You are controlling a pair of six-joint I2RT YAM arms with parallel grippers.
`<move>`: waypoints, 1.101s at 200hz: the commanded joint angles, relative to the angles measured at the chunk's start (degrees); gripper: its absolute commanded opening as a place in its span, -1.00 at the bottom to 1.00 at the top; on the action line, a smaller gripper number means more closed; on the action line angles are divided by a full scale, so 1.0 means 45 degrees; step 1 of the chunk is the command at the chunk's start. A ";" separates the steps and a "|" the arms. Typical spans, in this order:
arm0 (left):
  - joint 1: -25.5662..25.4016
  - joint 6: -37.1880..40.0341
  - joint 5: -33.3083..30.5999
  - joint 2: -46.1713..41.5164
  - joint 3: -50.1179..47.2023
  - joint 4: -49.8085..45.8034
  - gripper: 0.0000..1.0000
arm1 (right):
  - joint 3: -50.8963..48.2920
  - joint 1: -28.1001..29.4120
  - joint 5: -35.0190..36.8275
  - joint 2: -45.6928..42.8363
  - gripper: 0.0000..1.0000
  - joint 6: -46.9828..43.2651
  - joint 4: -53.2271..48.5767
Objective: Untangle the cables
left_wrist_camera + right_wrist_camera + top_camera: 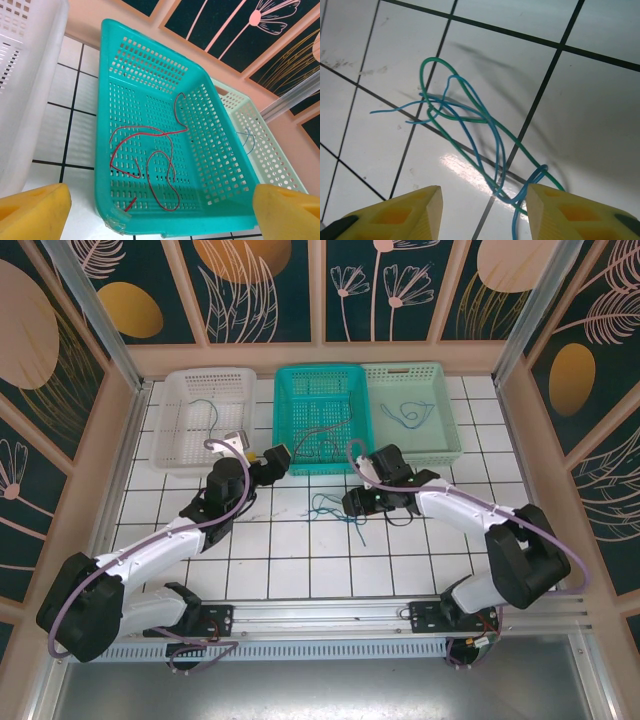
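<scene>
A teal perforated plastic basket (315,372) is set at the far side of the white tiled table (300,570). A thin red wire (155,132) is seen lying in loose loops on its floor. Just to the left of the teal basket a white perforated plastic basket (200,375) is placed, with a thin greyish wire (205,408) inside. Just to the right a pale green perforated plastic basket (410,370) is placed, with a short blue wire (405,415) inside.

In front of the teal basket, on the bare tiles, a thin green wire (434,59) and a thin light-blue wire (395,107) are found tangled together, looped through one another and crossed at several spots.

The left gripper (272,458) is poised at the near left corner of the teal basket. Its yellow fingers (35,210) are spread wide and nothing is gripped. The right gripper (352,502) is positioned low over the tiles in front of the teal basket, just to the right of the tangle. Its yellow fingers (415,210) are parted, and the tail of the tangle is seen running into the gap between them, with no wire pinched.
</scene>
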 commanded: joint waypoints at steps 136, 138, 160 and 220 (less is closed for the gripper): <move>0.0010 -0.0168 -0.0054 -0.0252 -0.0240 0.0110 0.89 | 0.0533 0.0686 0.0835 0.1317 -0.85 -0.0049 0.0873; -0.0003 -0.0164 -0.0054 -0.0247 -0.0249 0.0131 0.89 | 0.0535 0.0698 0.0839 0.1297 -0.89 -0.0057 0.0846; -0.0004 -0.0197 -0.0094 -0.0264 -0.0275 0.0109 0.90 | 0.0575 0.0712 0.0860 0.0869 -1.00 -0.0154 0.0735; 0.0000 0.0230 -0.0390 -0.0352 -0.0307 -0.0345 0.91 | 0.0752 0.0716 0.0762 -0.1444 -1.00 -0.0710 -0.0336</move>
